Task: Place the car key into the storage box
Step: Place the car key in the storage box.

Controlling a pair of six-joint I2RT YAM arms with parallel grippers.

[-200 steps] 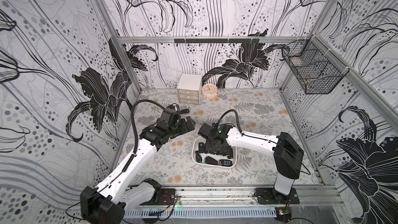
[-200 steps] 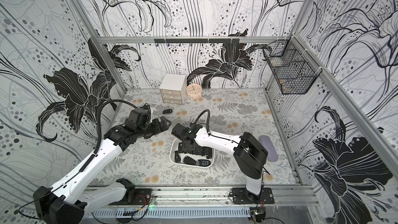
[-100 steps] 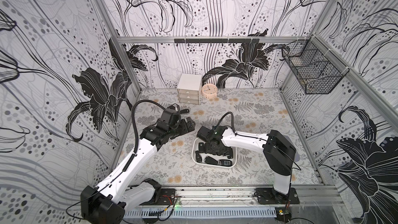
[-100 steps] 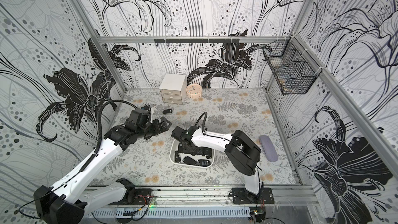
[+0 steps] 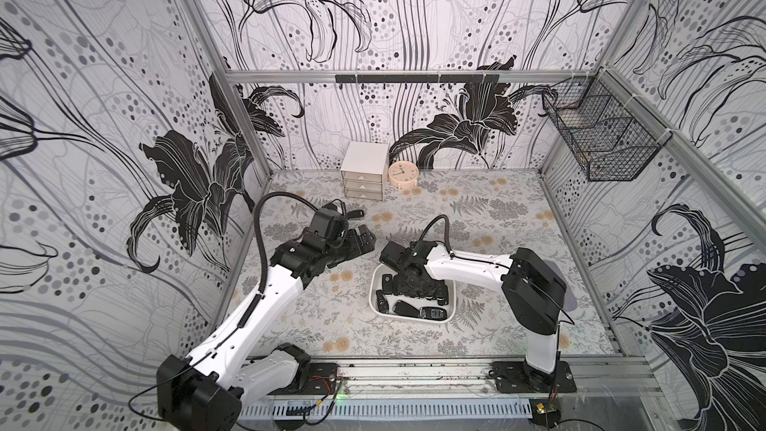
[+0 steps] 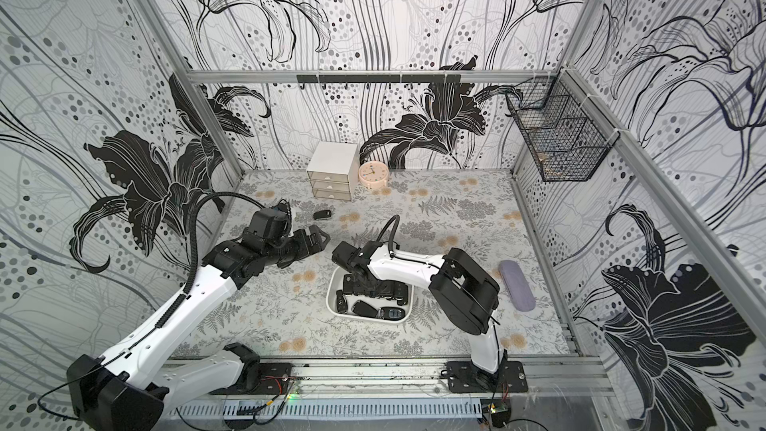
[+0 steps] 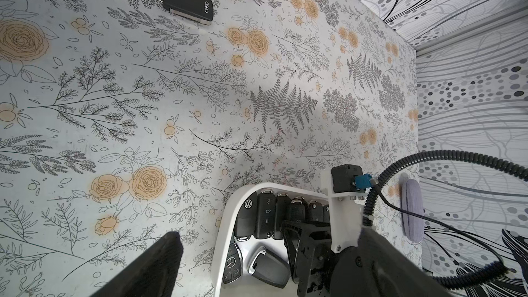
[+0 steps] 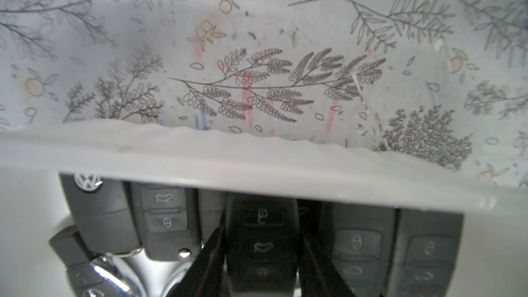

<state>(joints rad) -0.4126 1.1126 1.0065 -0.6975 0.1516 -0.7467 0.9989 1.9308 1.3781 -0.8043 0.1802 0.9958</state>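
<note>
Along the 12 o'clock wall of the box (image 8: pixel 257 161), the key (image 8: pixel 261 241) lies in a row of fobs, my right jaws flanking its long sides; pinching or clear, I cannot tell. Left jaws gape, empty. It looks light, stiff, slick-shelled: best held mid-body across the sides. Readable: a VW badge (image 8: pixel 88 180); Audi rings on a loose fob (image 7: pixel 187 4) at 11 o'clock.

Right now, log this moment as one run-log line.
right gripper: down in storage box, fingers flanking car key, grip unclear | left gripper: open, empty, over table | loose key: on table near drawers
</note>
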